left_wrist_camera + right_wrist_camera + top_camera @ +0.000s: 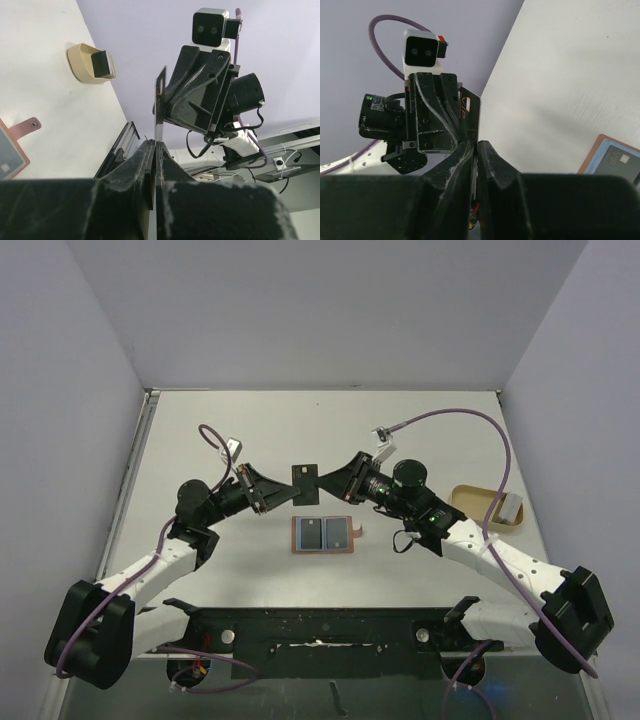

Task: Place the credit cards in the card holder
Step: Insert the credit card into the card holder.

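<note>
Pale lilac walls box in a white bench point(250, 430) on three sides in the overhead view, and the two arms reach in from the near edge to meet above its middle. Between them a dark card point(306, 483) is held up off the surface, with the left hand point(290, 491) clenched on one side of it and the right hand point(322, 482) clenched on the other. Just nearer the arms the wallet point(296, 535) lies spread open flat on the bench, two blue cards point(312, 534) side by side on its inner face and its snap tab point(358, 533) sticking out to the right. Well off to the right sits a tan tray point(470, 496) with a grey block point(511, 508) in it. From the left wrist, that hand's fingers point(145, 165) press together on the lower end of the card point(160, 92), which is seen edge-on and stands upright, while the right hand point(165, 102) clamps its upper part. A corner of the wallet with its tab point(25, 126) shows at the left edge, the tray point(80, 62) farther back. From the right wrist, that hand's fingers point(490, 160) are shut on the card point(470, 112), the left hand point(454, 117) gripping it from the far side. At the lower right lies the wallet's brown edge point(592, 155) with a blue card in it.
</note>
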Tool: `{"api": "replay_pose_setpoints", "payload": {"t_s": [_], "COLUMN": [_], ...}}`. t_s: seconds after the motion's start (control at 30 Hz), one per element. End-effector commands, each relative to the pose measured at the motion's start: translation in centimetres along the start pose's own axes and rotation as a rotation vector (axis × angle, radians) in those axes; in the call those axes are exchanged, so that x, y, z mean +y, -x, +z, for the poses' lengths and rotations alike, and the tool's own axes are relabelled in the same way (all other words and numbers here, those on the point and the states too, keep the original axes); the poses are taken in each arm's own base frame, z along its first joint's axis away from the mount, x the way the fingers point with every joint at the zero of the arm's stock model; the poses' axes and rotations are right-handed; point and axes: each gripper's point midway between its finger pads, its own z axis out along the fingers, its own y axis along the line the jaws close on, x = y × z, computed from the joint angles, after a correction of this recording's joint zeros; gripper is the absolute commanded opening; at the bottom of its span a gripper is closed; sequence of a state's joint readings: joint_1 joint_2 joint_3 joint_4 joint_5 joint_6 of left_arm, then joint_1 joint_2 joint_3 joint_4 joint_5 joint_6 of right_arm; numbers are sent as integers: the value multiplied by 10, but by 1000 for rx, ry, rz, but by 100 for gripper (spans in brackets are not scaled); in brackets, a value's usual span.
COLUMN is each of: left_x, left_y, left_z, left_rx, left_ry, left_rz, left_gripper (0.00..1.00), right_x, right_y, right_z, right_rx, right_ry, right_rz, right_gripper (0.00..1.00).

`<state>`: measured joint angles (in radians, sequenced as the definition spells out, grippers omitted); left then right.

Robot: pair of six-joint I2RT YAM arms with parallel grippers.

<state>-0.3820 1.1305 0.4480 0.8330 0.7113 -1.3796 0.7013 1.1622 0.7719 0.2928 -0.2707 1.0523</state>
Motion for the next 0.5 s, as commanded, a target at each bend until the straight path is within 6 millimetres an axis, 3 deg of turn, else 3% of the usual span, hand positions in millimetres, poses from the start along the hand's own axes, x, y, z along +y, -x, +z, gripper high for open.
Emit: {"api": "replay_pose_setpoints", "payload": {"t_s": [0.0, 0.13, 0.27, 0.33, 0.47], "left_x": [-4, 17, 62, 84, 108], "left_y": [5, 1, -2, -5, -14], "left_z": [-2, -5, -11, -15, -18], "left_rx": [-19, -8, 3, 29, 101], "left_ry": [-22, 54, 247, 338, 423], "left_rz": [42, 56, 52, 75, 67], "left_gripper": [0, 0, 0, 0, 0], "right_x": [5, -19, -53, -73, -105], "right_y": [10, 11, 12, 11, 1], "right_z": [-3, -14, -27, -32, -34], "right_rx": [-37, -51, -56, -47, 20], "right_ry": [-16, -158, -359, -454, -588], "right_rz": [-18, -39, -65, -86, -138], "right_gripper": [16, 32, 43, 46, 47]}}
